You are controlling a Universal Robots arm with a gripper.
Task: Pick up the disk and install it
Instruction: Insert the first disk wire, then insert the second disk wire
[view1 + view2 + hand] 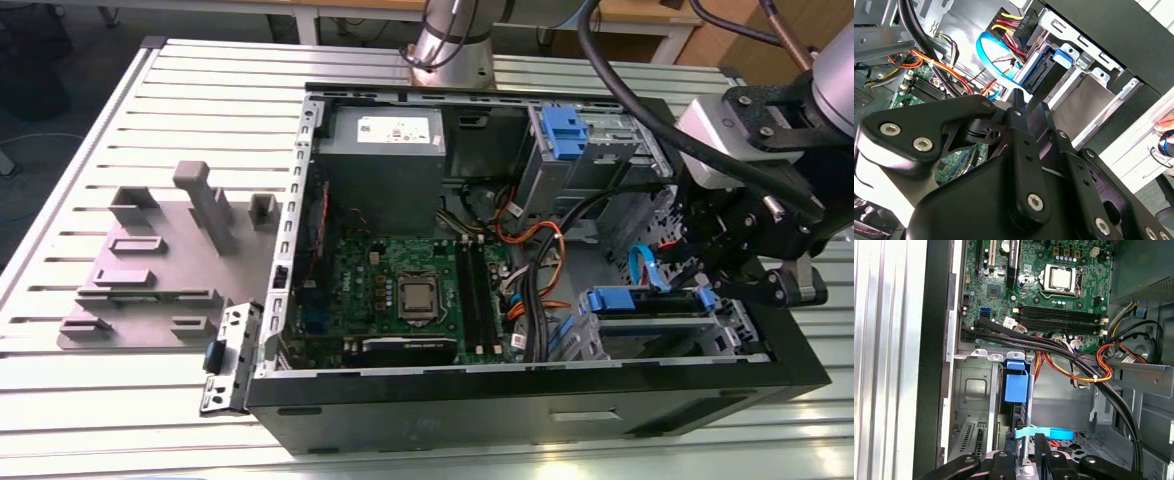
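Quick look at where this stands. The open PC case (534, 385) lies on its side on the slatted surface (80, 400), and the disk (647, 303) is down in the lower drive cage (667, 335), at about 4 o'clock from the motherboard (400, 290) in the exterior view. It stands on its thin edge in the slot, with its blue carrier handle at the end facing the middle of the case.

What matters is how it sits relative to the hand (714, 285). In the exterior view the disk lies toward 9 o'clock from the hand, touching or as good as. Its long axis runs 3 to 9, straight along the slot. There's just the one arm, so no question of which is nearer.

In the first wrist view the hand (1026, 447) has its fingers (1041, 452) drawn in on either side of the cage's metal rail, beside the disk. It doesn't look clamped on the disk, though the contact itself is partly hidden, so take that loosely.

Another blue carrier (561, 130) sits in the upper bay at about 1 o'clock from the motherboard.

As for writing, the grey power supply box (380, 160) has a white sticker (398, 127), but I can't read its print. I can't make out the label on the disk either.
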